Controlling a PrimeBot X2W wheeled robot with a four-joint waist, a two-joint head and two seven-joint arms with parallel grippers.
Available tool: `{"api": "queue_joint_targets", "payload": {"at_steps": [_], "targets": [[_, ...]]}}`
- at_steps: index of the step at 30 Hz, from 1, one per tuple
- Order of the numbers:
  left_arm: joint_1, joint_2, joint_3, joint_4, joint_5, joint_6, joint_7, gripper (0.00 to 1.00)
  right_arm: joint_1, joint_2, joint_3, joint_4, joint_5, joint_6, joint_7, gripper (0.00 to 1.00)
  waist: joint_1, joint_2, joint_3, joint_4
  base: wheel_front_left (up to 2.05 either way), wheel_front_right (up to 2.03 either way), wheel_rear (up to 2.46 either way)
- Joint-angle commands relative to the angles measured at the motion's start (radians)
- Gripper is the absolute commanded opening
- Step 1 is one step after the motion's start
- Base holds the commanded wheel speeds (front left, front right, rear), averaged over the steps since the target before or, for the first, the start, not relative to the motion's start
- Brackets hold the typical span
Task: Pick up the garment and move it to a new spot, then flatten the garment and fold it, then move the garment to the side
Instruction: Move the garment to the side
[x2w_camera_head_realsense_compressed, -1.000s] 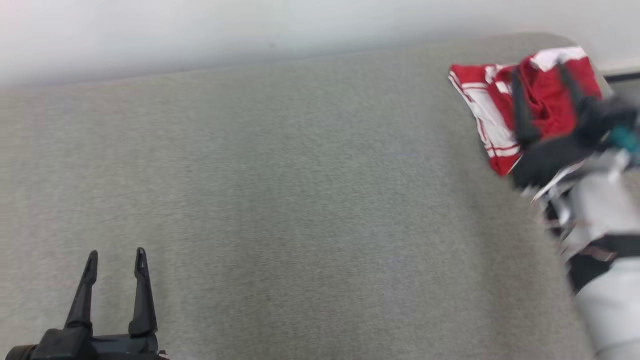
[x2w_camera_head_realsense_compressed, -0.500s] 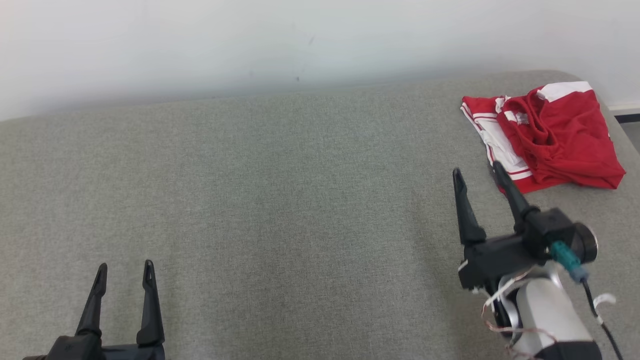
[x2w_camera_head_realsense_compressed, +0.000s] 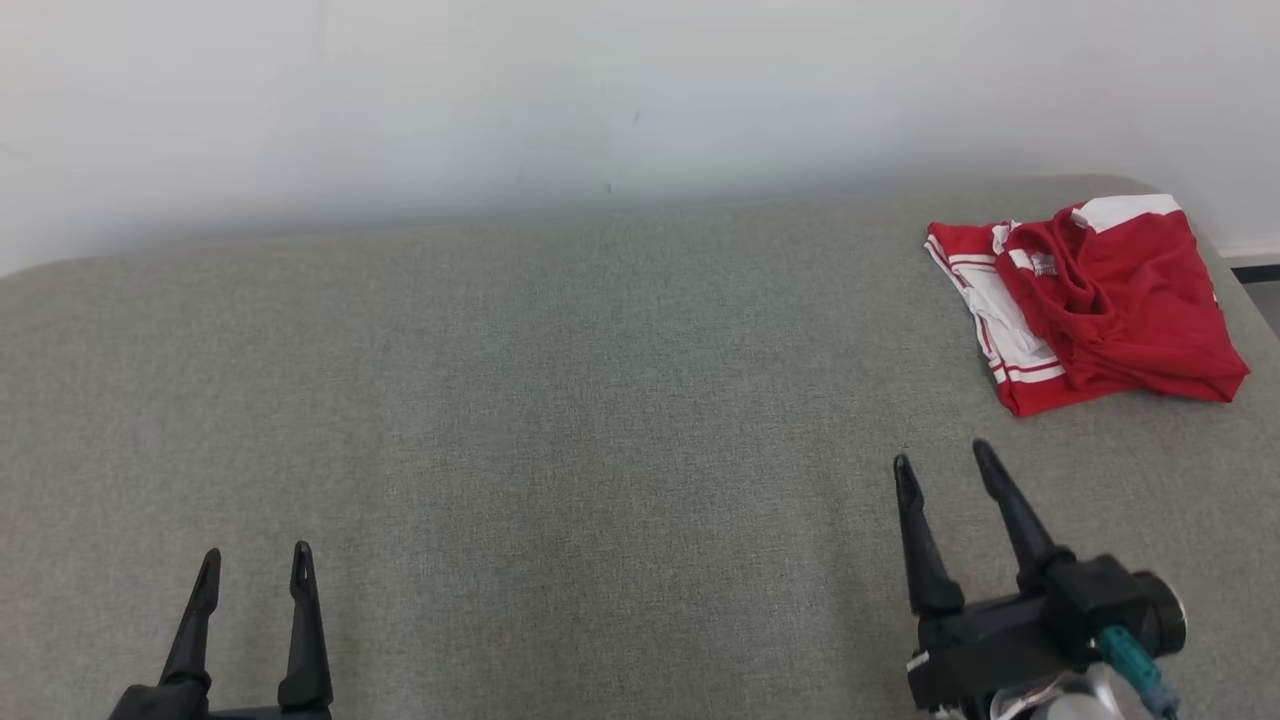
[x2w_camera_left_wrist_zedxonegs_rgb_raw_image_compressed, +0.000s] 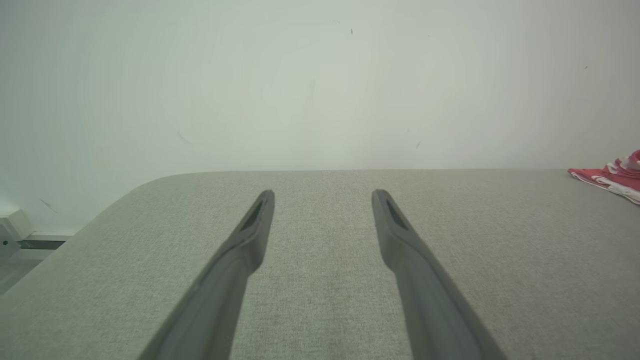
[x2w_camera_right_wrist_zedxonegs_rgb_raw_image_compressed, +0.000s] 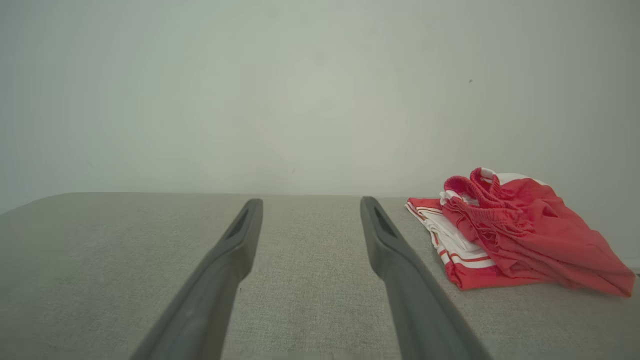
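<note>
Surroundings. The table (x2w_camera_head_realsense_compressed: 600, 400) is covered in grey woven fabric and has rounded corners. A plain pale wall (x2w_camera_head_realsense_compressed: 600, 100) rises directly behind its far edge. A dark skirting strip (x2w_camera_head_realsense_compressed: 1255, 271) shows at floor level past the table's far right corner. A teal cable plug (x2w_camera_head_realsense_compressed: 1125, 655) sits on the right wrist housing.

Left claw (x2w_camera_head_realsense_compressed: 256, 552). It is positioned low over the near left part of the table with both fingers spread apart and holds no load. In the left wrist view, the left claw (x2w_camera_left_wrist_zedxonegs_rgb_raw_image_compressed: 324, 192) points across bare fabric toward the wall.

Right claw (x2w_camera_head_realsense_compressed: 942, 455). It is over the near right part of the table with its fingers spread wide and grips nothing. The fingers are angled slightly to the left of the garment.

Task item. The red shorts (x2w_camera_head_realsense_compressed: 1090, 300) lie folded in a loose stack at the far right corner of the table, with white side stripes facing left and a gathered waistband on top. They rest apart from the right claw, ahead of it and to its right, with bare fabric between. In the right wrist view, the red shorts (x2w_camera_right_wrist_zedxonegs_rgb_raw_image_compressed: 515, 235) lie to the right of the right finger of the right claw (x2w_camera_right_wrist_zedxonegs_rgb_raw_image_compressed: 311, 200), not touching it. They are well apart from the left claw, at the right edge of the left wrist view (x2w_camera_left_wrist_zedxonegs_rgb_raw_image_compressed: 615, 177).
</note>
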Motion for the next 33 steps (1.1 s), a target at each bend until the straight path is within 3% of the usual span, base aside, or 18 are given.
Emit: {"api": "queue_joint_targets", "payload": {"at_steps": [1, 12, 33], "targets": [[0.01, -0.003, 0.006, 0.001, 0.005, -0.001, -0.003, 1.0, 0.033, 0.012, 0.003, -0.013, -0.01, -0.003, -0.003, 1.0, 0.0001, 0.0001, -0.004, 0.002, 0.0, 0.0, 0.0], [0.027, -0.006, 0.012, 0.003, 0.015, 0.0, -0.003, 1.0, 0.106, 0.04, -0.018, -0.055, 0.002, -0.003, -0.004, 1.0, 0.0001, 0.0001, -0.014, 0.012, 0.0, 0.0, 0.0], [0.044, -0.008, 0.013, 0.039, 0.052, 0.014, -0.003, 1.0, 0.134, 0.045, -0.061, -0.022, 0.035, -0.003, -0.004, 1.0, 0.0001, 0.0001, -0.057, 0.038, 0.0, 0.0, 0.0]]}}
